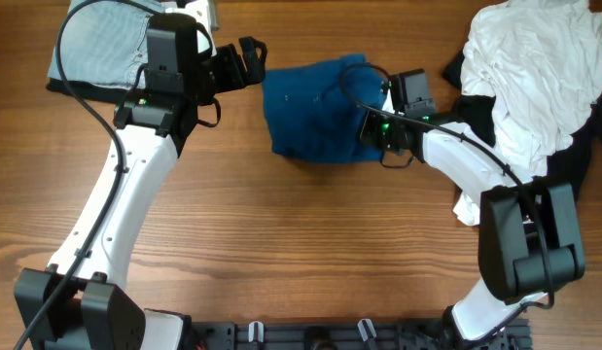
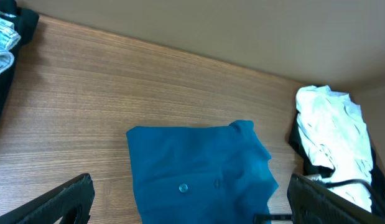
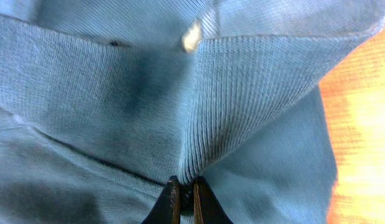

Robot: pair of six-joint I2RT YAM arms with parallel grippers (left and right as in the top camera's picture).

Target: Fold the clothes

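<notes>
The blue shirt (image 1: 315, 115) is lying on the bench (image 1: 281, 243) close to the far edge, roughly midway between the left and right edges. It is partly folded into a rough rectangle, with its right side bunching up into loose ridges. Two small buttons (image 2: 183, 186) are showing on its upper face in the left wrist view.

The right gripper (image 3: 186, 198) is sitting at the shirt's right side, its fingers nearly closed and pinching a raised fold of the blue cloth between them. In the right wrist view the ribbed cloth is rising from the pinch in a narrow pleat, and a pale button (image 3: 191, 37) is lying near the top of it. Bare wood is showing along the right of that view.

The left gripper (image 1: 252, 60) is hanging just beside the shirt's far left corner, not touching it, with its fingers (image 2: 68, 196) spreading wide and nothing between them.

A pile of white clothes (image 1: 534, 78) is filling the far right corner, resting on a dark garment (image 1: 573, 165) that is sticking out below it along the right edge. A pale blue garment (image 1: 101, 44) is lying in the far left corner, partly under the left arm.
</notes>
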